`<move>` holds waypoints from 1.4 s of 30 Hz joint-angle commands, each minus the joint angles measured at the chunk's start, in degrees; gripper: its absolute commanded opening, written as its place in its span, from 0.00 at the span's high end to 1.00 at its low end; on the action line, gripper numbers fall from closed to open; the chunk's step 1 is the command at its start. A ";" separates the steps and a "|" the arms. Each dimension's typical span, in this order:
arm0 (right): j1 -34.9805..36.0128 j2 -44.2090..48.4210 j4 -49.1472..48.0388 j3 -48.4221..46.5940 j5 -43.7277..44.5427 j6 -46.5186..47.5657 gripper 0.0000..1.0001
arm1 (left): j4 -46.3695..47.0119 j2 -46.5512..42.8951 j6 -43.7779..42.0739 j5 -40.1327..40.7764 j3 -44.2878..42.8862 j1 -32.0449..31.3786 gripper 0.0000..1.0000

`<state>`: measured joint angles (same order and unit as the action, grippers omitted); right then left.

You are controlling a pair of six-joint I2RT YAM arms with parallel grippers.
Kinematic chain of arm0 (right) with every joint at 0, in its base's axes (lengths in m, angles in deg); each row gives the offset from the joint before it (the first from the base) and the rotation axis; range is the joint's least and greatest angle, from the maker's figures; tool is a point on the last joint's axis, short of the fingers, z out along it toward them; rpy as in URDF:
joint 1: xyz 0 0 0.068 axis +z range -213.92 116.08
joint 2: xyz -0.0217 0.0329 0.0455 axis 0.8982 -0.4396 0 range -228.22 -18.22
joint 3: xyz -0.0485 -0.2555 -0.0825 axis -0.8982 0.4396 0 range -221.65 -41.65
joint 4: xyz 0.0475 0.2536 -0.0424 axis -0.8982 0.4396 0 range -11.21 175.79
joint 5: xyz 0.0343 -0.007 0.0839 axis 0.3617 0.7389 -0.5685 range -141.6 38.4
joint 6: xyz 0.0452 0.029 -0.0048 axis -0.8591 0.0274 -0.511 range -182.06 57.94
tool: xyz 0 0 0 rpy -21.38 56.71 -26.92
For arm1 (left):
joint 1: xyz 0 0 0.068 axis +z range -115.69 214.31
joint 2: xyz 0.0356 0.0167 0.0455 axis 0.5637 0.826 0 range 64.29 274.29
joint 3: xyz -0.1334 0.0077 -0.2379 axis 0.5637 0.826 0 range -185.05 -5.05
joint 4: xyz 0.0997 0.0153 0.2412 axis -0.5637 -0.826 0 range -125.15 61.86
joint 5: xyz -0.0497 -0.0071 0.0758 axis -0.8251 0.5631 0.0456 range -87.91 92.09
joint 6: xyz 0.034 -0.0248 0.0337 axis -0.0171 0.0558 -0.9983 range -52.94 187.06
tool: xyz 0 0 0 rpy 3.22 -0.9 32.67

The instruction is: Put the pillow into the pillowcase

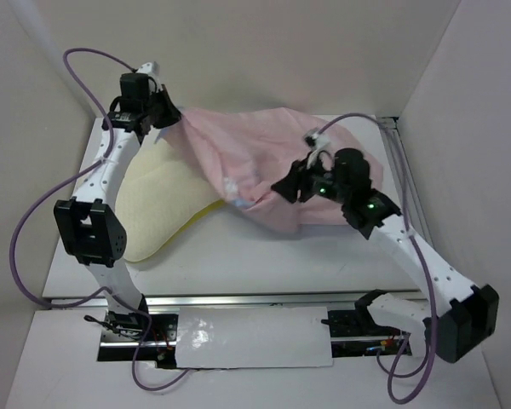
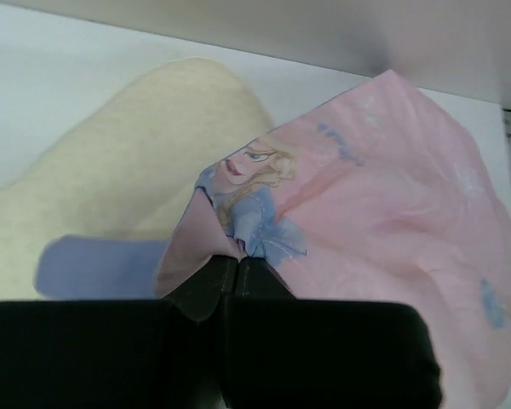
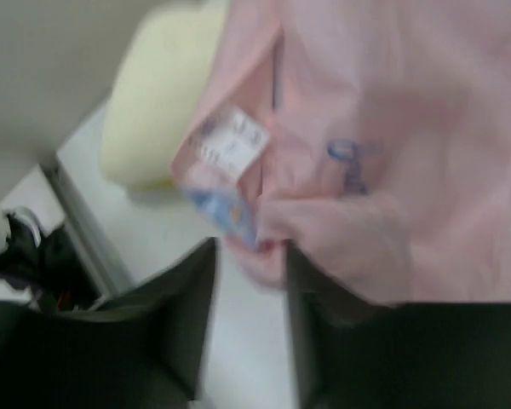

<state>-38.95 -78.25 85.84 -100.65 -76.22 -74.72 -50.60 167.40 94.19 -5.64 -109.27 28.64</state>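
Up left, clamps the left gripper point(image 2: 238, 266) tight on a corner of the pillowcase point(image 1: 255, 162), the pink cloth lifted off the table point(image 1: 238, 264). Holds the right gripper point(image 3: 249, 251) partly spread, a fabric fold at its tips. Shows the pillow point(image 1: 157, 209) flat at left, one edge under the cloth.

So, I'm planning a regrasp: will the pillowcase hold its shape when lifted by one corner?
Probably not: the pillowcase sags in creases from the left gripper, likely floppy. It looks thin, probably light. It could slide off the open right gripper.
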 commanded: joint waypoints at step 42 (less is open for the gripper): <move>-20.74 -67.32 15.28 -30.74 35.08 0.02 0.42 | -10.50 -22.07 3.36 14.32 31.54 6.81 0.00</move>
<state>-57.35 -143.32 98.58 -133.64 -41.45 -69.87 -62.47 145.11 96.18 7.09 -77.63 34.94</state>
